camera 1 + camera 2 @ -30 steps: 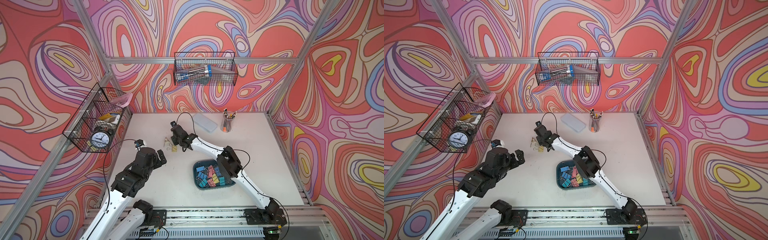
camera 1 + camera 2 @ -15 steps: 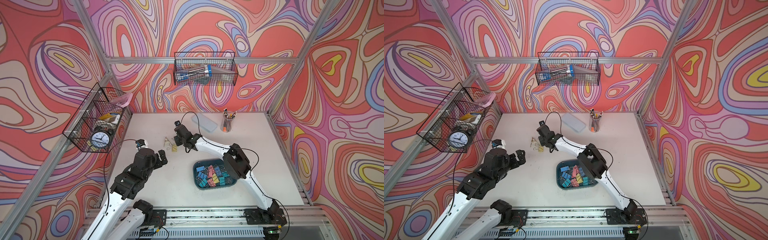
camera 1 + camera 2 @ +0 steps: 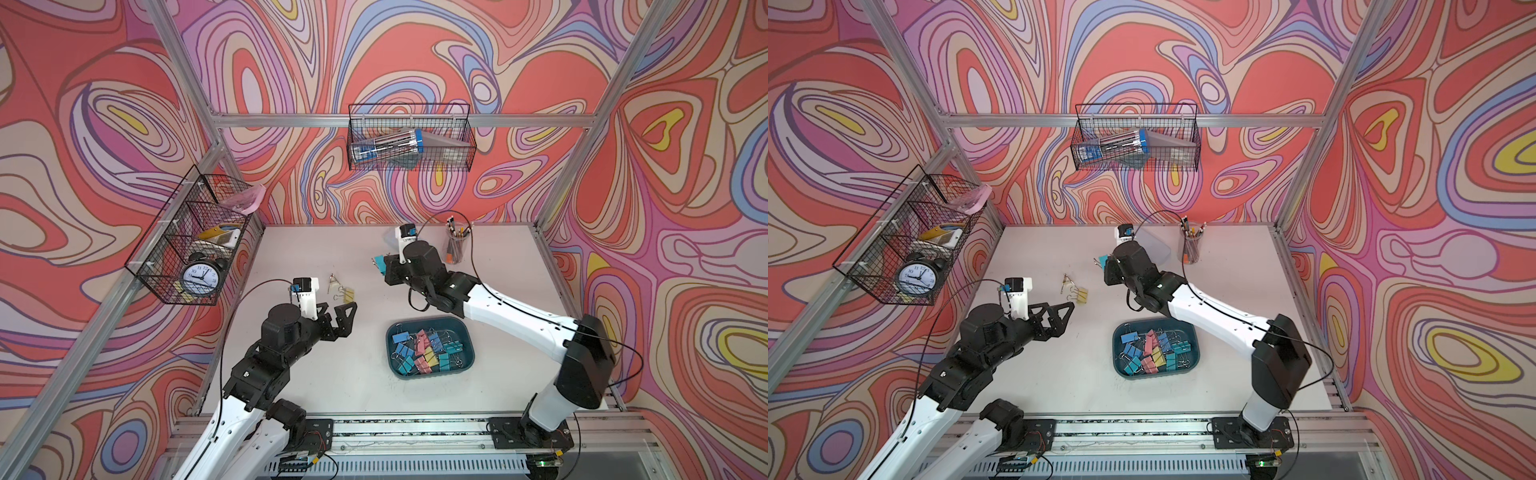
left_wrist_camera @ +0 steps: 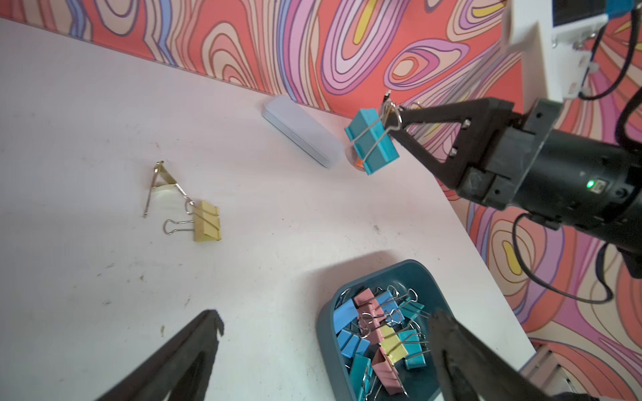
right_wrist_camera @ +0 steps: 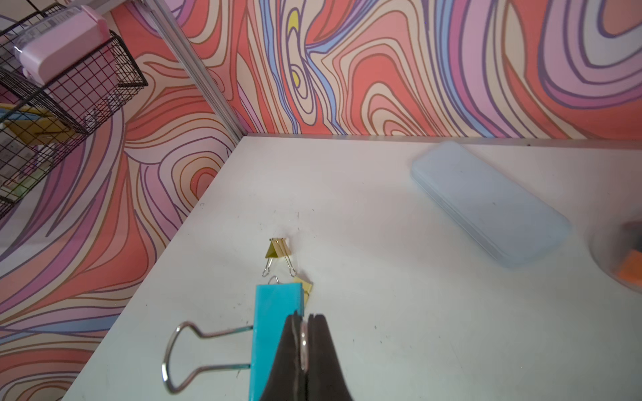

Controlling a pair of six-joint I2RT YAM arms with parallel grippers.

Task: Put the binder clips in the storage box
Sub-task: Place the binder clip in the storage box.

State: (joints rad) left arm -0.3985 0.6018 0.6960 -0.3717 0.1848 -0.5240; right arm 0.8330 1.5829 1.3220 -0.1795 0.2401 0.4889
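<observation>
Swirled red, pink and purple walls close in a pale table (image 3: 332, 386). Above it the right gripper (image 5: 305, 324) is clenched tight on one wire handle of a teal clip (image 5: 278, 312), its tips pressed together around the wire. The clip's other handle juts free to the side. The left wrist view shows this clip hanging off the tips, clear of the surface. On the table beyond it lie a yellow clip (image 3: 349, 295) and a gold clip (image 3: 334, 282), touching or nearly so where their handles meet. Both sit near the left gripper (image 3: 343, 309), which hangs with its jaws spread wide and nothing between them, its tips pointing toward the yellow clip. Nearer the front rail, well apart from the held clip, the dark teal box (image 3: 430, 321) rests flat on the table beside the right forearm. In it is a loose heap of blue, pink, yellow and teal clips (image 3: 424, 353), handles tangled. Toward the back wall a pale flat case (image 5: 486, 208) lies closed, partly hidden behind the right wrist in both top views. Just beside it stands a clear cup (image 3: 457, 249) of pencils. A wire basket (image 3: 409, 145) hangs on the back rail. Another basket (image 3: 166, 232) on the side wall holds an alarm clock (image 3: 200, 276).
</observation>
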